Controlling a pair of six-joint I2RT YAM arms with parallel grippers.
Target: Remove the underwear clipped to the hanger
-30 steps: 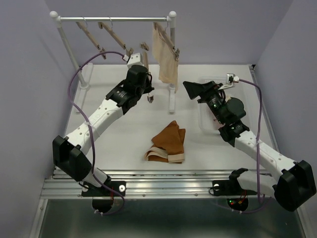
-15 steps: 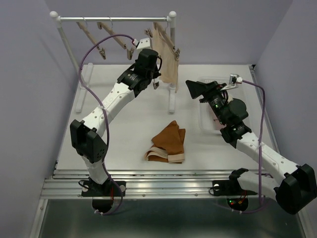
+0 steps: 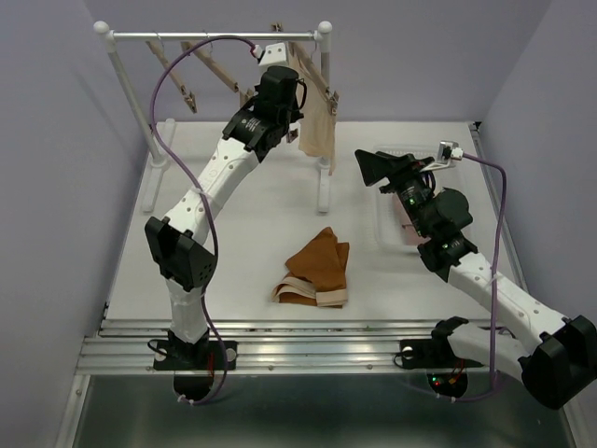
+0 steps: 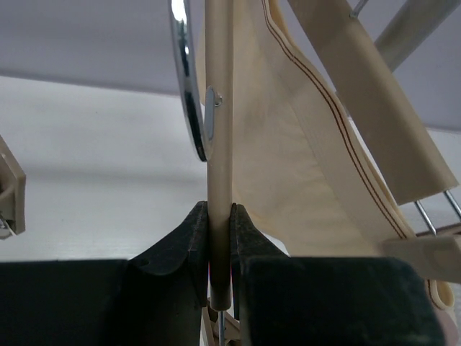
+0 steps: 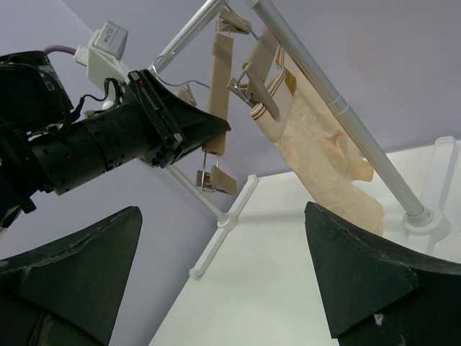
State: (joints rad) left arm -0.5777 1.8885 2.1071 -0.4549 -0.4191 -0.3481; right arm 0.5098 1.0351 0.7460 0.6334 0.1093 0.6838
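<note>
Cream underwear (image 3: 317, 121) hangs clipped; rust-brown underwear (image 3: 317, 268) lies crumpled below.

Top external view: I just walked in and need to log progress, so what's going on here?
The left arm's fingers are up at the rack, shut on a wooden hanger beside the cream underwear, which hangs clipped there. The right arm's fingers are open above the table, aimed at the rack and holding nothing. The rust-brown underwear lies loose on the table, so that piece is off and the cream one is not.
</note>
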